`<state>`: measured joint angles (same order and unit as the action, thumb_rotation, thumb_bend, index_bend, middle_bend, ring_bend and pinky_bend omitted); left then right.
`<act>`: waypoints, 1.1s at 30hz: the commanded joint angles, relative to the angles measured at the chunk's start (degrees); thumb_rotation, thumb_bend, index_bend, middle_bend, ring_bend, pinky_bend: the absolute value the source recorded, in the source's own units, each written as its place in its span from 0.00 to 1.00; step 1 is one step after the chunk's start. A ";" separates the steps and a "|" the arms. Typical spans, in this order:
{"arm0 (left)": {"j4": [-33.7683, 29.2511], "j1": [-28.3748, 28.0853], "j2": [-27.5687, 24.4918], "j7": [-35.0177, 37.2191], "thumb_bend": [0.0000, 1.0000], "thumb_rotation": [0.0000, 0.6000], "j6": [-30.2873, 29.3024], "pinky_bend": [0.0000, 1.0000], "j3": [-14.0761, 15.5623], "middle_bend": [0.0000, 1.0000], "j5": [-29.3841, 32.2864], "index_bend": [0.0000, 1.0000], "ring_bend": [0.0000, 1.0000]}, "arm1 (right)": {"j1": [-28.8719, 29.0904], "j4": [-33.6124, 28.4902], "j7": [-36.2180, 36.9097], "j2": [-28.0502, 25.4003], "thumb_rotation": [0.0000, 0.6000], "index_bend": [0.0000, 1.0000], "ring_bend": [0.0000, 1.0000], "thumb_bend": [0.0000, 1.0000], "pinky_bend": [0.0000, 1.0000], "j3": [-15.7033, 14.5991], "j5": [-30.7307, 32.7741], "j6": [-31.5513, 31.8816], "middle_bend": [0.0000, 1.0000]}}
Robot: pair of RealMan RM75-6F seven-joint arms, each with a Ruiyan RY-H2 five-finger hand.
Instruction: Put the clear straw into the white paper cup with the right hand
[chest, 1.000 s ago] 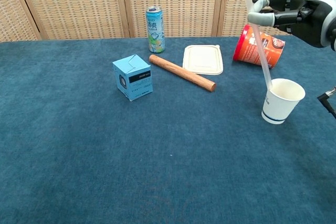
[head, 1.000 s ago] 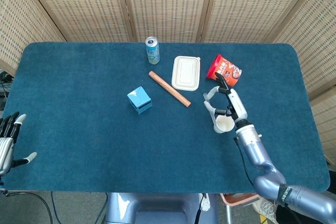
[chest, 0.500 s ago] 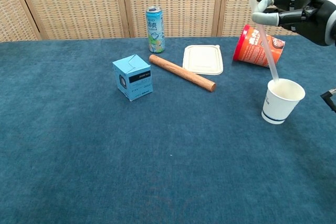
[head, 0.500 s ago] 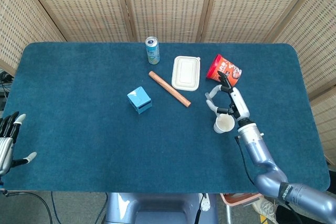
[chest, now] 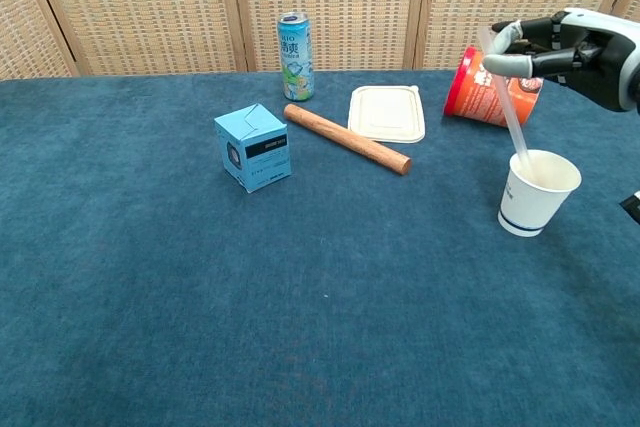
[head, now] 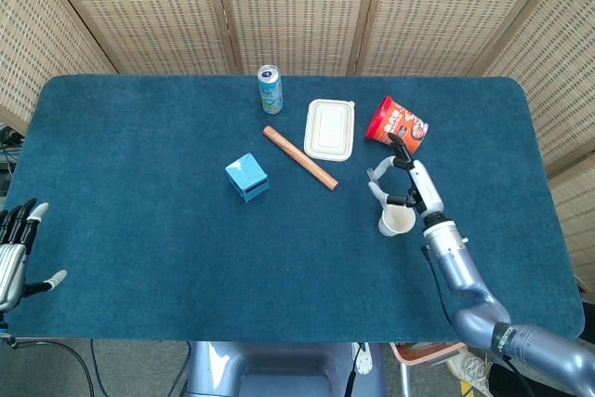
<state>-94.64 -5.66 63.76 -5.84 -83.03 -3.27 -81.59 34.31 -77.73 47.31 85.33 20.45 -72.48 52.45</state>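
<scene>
Right robot hand (chest: 575, 42) pinches the thin, light clear plastic straw (chest: 508, 112) high, tip inside the tippy white paper cup (chest: 537, 192); left robot hand (head: 13, 253) open.

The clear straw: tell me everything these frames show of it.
The clear straw is a thin, translucent, plastic-looking tube, faintly pinkish in the chest view. It slants, upper end pinched in the right hand, lower end dipping inside the rim of the white paper cup. In the head view it is too faint to make out.

Illumination was bright, even and diffuse; shadows were faint. Both views were sharp, without glare.
</scene>
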 commanded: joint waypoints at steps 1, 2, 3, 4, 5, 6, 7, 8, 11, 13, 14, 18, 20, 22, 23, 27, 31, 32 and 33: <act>0.02 0.00 -0.02 0.05 0.06 1.00 0.00 0.00 0.00 0.00 0.01 0.00 0.00 | 0.30 1.06 0.12 0.61 1.00 0.70 0.00 0.51 0.00 -0.60 -0.54 -0.12 0.00; 0.02 -0.01 -0.02 0.07 0.06 1.00 0.03 0.00 0.01 0.00 0.00 0.00 0.00 | 0.35 1.35 0.14 0.74 1.00 0.70 0.00 0.51 0.00 -0.75 -0.66 -0.10 0.00; 0.03 -0.04 -0.02 0.06 0.06 1.00 0.08 0.00 0.00 0.00 0.02 0.00 0.00 | 0.40 1.89 0.11 1.00 1.00 0.70 0.00 0.51 0.00 -1.05 -0.82 -0.12 0.00; 0.03 -0.05 -0.02 0.05 0.06 1.00 0.10 0.00 0.01 0.00 0.03 0.00 0.00 | 0.41 2.29 0.16 1.18 1.00 0.70 0.00 0.51 0.00 -1.24 -0.92 -0.10 0.00; 0.04 -0.03 -0.01 0.04 0.06 1.00 0.08 0.00 0.02 0.00 0.01 0.00 0.00 | 0.42 2.65 0.28 1.35 1.00 0.70 0.00 0.51 0.00 -1.41 -1.02 -0.08 0.00; 0.05 -0.03 -0.01 0.06 0.06 1.00 0.09 0.00 0.04 0.00 -0.01 0.00 0.00 | 0.39 3.17 0.47 1.58 1.00 0.70 0.00 0.51 0.00 -1.70 -1.10 -0.16 0.00; 0.05 -0.04 -0.01 0.08 0.06 1.00 0.10 0.00 0.05 0.00 -0.01 0.00 0.00 | 0.38 3.50 0.66 1.72 1.00 0.70 0.00 0.51 0.00 -1.87 -1.21 -0.16 0.00; 0.06 -0.06 0.00 0.07 0.06 1.00 0.12 0.00 0.04 0.00 0.01 0.00 0.00 | 0.36 3.87 0.85 1.85 1.00 0.70 0.00 0.51 0.00 -2.09 -1.30 -0.26 0.00; 0.08 -0.09 0.03 0.00 0.06 1.00 0.19 0.00 0.05 0.00 0.03 0.00 0.00 | 0.39 4.78 1.61 2.04 1.00 0.70 0.00 0.51 0.00 -2.57 -1.66 -0.50 0.00; 0.04 -0.13 0.04 -0.07 0.06 1.00 0.25 0.00 0.06 0.00 0.04 0.00 0.00 | 0.45 5.22 1.80 2.04 1.00 0.70 0.00 0.51 0.00 -2.88 -1.98 -0.66 0.00; 0.03 -0.14 0.05 -0.11 0.06 1.00 0.27 0.00 0.07 0.00 0.04 0.00 0.00 | 0.45 5.50 1.82 2.06 1.00 0.70 0.00 0.51 0.00 -3.11 -2.21 -0.66 0.00; 0.00 -0.15 0.08 -0.20 0.06 1.00 0.30 0.00 0.08 0.00 0.07 0.00 0.00 | 0.55 6.49 2.17 1.99 1.00 0.70 0.00 0.51 0.00 -3.99 -2.95 -1.08 0.00; 0.02 -0.16 0.08 -0.23 0.06 1.00 0.32 0.00 0.08 0.00 0.09 0.00 0.00 | 0.56 6.77 2.34 1.99 1.00 0.70 0.00 0.51 0.00 -4.22 -3.14 -1.12 0.00; 0.01 -0.19 0.09 -0.25 0.06 1.00 0.36 0.00 0.06 0.00 0.15 0.00 0.00 | 0.60 7.02 2.48 1.96 1.00 0.70 0.00 0.51 0.00 -4.53 -3.37 -1.26 0.00; 0.00 -0.20 0.09 -0.27 0.06 1.00 0.40 0.00 0.08 0.00 0.15 0.00 0.00 | 0.59 7.16 2.53 1.95 1.00 0.70 0.00 0.51 0.00 -4.67 -3.49 -1.24 0.00; 0.01 -0.23 0.13 -0.32 0.06 1.00 0.41 0.00 0.07 0.00 0.17 0.00 0.00 | 0.66 7.10 3.09 1.74 1.00 0.70 0.00 0.51 0.00 -4.94 -4.04 -1.01 0.00; 0.01 -0.25 0.14 -0.31 0.06 1.00 0.47 0.00 0.07 0.00 0.21 0.00 0.00 | 0.77 6.82 4.56 1.16 1.00 0.53 0.00 0.38 0.00 -5.51 -5.25 -0.89 0.00; 0.02 -0.25 0.14 -0.30 0.06 1.00 0.47 0.00 0.08 0.00 0.20 0.00 0.00 | 0.82 6.76 4.90 1.01 1.00 0.49 0.00 0.35 0.00 -5.62 -5.48 -0.93 0.00; 0.02 -0.25 0.14 -0.28 0.06 1.00 0.48 0.00 0.09 0.00 0.19 0.00 0.00 | 0.87 6.72 5.15 0.89 1.00 0.44 0.00 0.31 0.00 -5.73 -5.68 -0.95 0.00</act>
<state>-94.61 -5.91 63.91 -6.12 -82.56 -3.18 -81.39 35.12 -70.92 52.25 86.39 14.86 -77.96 51.53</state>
